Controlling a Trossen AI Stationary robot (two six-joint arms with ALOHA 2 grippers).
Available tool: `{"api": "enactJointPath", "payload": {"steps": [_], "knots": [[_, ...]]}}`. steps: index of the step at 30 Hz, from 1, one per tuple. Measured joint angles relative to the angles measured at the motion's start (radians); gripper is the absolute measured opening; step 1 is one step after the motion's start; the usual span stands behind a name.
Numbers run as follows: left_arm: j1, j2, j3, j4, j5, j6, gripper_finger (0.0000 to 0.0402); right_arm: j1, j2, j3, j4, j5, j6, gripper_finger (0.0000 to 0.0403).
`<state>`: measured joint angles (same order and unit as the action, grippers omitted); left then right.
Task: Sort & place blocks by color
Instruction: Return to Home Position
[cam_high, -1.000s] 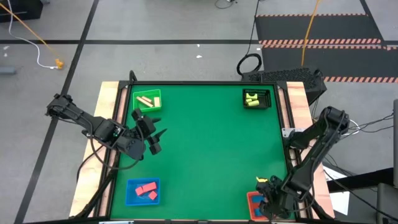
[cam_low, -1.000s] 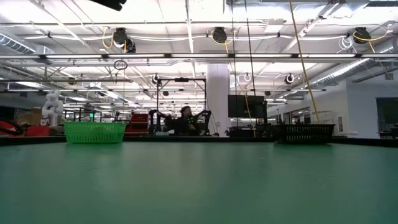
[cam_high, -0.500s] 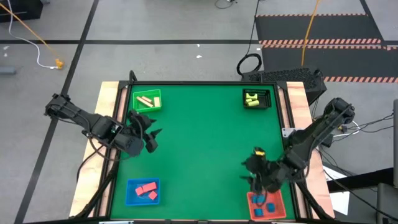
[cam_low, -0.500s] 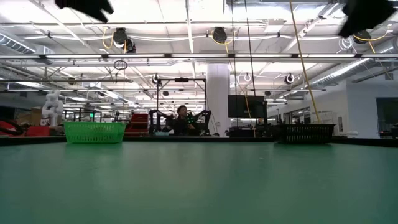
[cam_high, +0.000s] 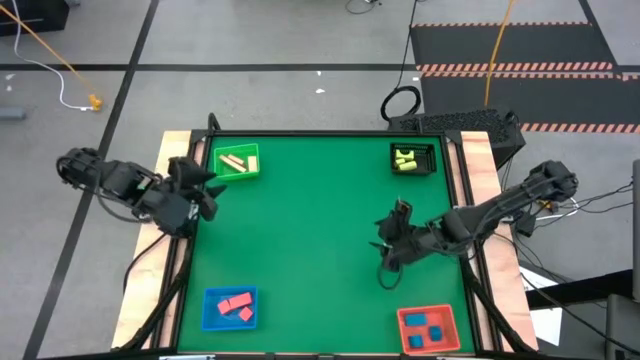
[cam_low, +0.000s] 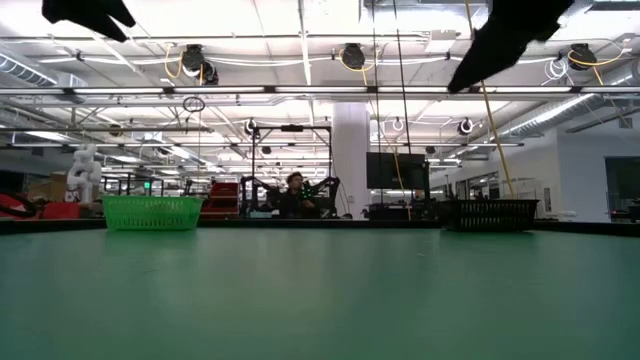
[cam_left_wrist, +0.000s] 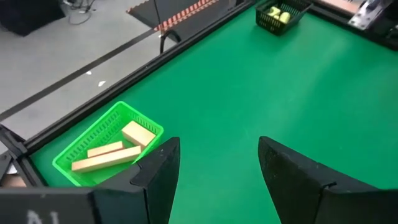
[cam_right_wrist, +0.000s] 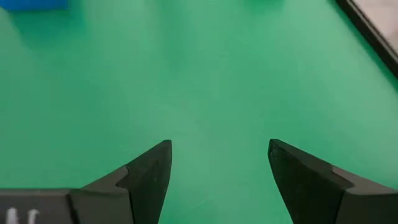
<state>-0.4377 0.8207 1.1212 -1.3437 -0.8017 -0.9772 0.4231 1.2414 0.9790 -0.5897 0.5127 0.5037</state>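
Both grippers are open and hold nothing. My left gripper hovers over the table's left edge, just near of the green tray, which holds three tan blocks. My right gripper hangs over bare mat right of centre. Yellow blocks lie in the black tray at the far right. Red blocks lie in the blue tray at the near left. Blue blocks lie in the red tray at the near right.
The green mat is bordered by a black rim and wooden side strips. In the low view the green tray and black tray stand at the far edge, and a person sits in the room behind.
My right gripper has left the red tray at the near right corner and swung toward the far edge and the table's middle. My left gripper has drawn back from the mat toward the left edge, ending beside the green tray. No block has moved.
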Motion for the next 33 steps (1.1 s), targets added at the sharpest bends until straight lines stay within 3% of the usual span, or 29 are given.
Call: {"api": "enactJointPath", "payload": {"steps": [8,21,28,33], "knots": [[0.000,-0.190,-0.072,0.001,0.000,0.007,0.0219,-0.166,-0.064,-0.199,0.160,-0.137,-0.083,0.0256],[0.000,-0.329,-0.201,0.103,0.014,0.062,0.0219,-0.408,-0.261,-0.614,0.875,-0.492,-0.295,0.0256],[0.000,-0.330,-0.308,0.358,0.043,0.218,0.0219,-0.512,-0.318,-0.752,1.098,-0.559,-0.310,0.0256],[-0.001,-0.330,-0.455,0.726,0.148,0.420,0.0219,-0.557,-0.339,-0.798,1.146,-0.596,-0.307,0.0256]]}}
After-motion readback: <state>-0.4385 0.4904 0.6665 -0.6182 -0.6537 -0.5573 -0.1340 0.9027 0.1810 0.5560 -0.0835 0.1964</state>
